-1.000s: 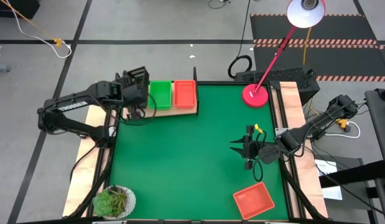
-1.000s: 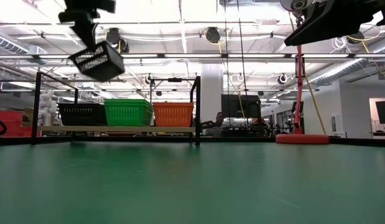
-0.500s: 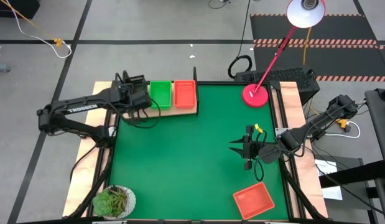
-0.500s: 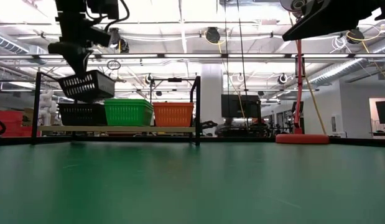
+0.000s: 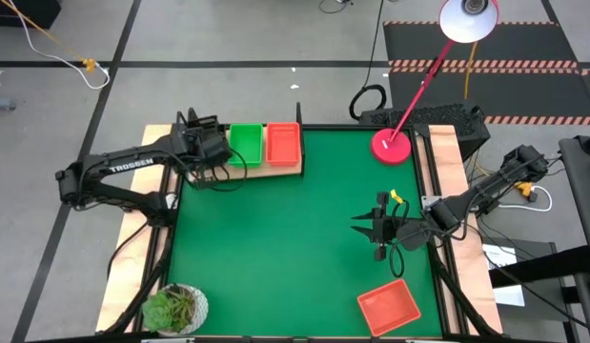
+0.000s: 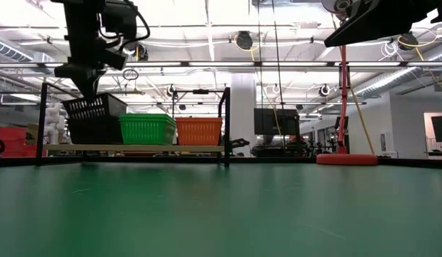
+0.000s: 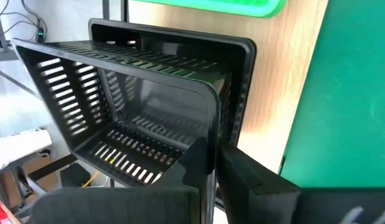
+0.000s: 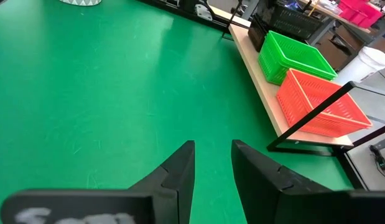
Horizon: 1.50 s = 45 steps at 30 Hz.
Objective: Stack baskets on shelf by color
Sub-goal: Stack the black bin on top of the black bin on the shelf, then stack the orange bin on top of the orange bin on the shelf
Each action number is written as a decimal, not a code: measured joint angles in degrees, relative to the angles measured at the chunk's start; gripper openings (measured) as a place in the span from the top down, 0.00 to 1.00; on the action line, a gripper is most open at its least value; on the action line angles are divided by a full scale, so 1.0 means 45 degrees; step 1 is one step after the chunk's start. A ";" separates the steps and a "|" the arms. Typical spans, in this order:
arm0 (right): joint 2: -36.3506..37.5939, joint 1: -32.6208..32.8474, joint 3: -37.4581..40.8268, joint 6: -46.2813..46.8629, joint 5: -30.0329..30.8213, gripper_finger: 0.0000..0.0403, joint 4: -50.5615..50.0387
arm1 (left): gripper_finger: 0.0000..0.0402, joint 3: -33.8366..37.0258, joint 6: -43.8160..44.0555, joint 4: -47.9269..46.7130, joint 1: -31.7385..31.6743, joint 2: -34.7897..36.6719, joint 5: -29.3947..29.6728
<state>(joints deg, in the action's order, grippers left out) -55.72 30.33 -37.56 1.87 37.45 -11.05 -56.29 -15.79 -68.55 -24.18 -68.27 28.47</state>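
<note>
Black basket [image 6: 96, 114]: you see it tilted at the shelf's [image 5: 275, 169] left end, beside green basket [image 5: 245, 145] and red-orange basket [image 5: 283, 143].
Left gripper [image 7: 212, 163]: fingers pinch its rim.
Arm writing: "TROSSEN".
Loose basket [image 5: 388, 308]: red-orange, near the table's front right corner.
Right gripper [image 8: 212, 163]: hovers apart, jaws parted, empty.

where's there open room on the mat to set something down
Bare mat lies open between the shelf and the loose red basket. Crowded spots: the shelf end, where the left gripper holds a black basket, and around the right gripper.
</note>
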 joint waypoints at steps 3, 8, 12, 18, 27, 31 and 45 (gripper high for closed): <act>0.0000 0.0000 0.0000 0.0000 -0.0004 0.76 -0.0009 | 0.91 0.0275 -0.0172 0.0541 -0.0081 0.0000 0.0003; 0.0004 0.0000 -0.0005 0.0000 -0.0005 0.76 -0.0024 | 0.91 0.0576 -0.0341 0.0717 -0.0088 0.0000 0.0009; 0.0002 0.0000 -0.0005 0.0000 -0.0005 0.76 -0.0024 | 0.90 0.0612 -0.0125 0.0747 -0.0088 0.0000 0.0146; 0.0002 0.0000 -0.0005 0.0100 -0.0005 0.76 -0.0021 | 0.75 0.0612 0.0318 0.0899 -0.0088 0.0000 0.0350; 0.0000 0.0000 -0.0023 0.1284 0.0254 0.76 0.1504 | 0.53 0.0089 0.1740 0.0714 0.0115 0.0000 0.0797; -0.0161 0.0005 -0.0053 0.2815 -0.0783 0.74 0.1457 | 0.50 -0.0872 0.3107 0.0265 0.0584 0.0005 0.0738; -0.3643 0.0996 -0.4070 0.7773 -0.4760 0.67 -0.3594 | 0.61 -0.1860 0.5843 0.3783 0.4281 0.0015 0.0017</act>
<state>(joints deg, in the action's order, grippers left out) -72.12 34.81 -55.88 36.85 16.03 -27.22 -64.66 10.50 -51.52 -4.91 -68.20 28.54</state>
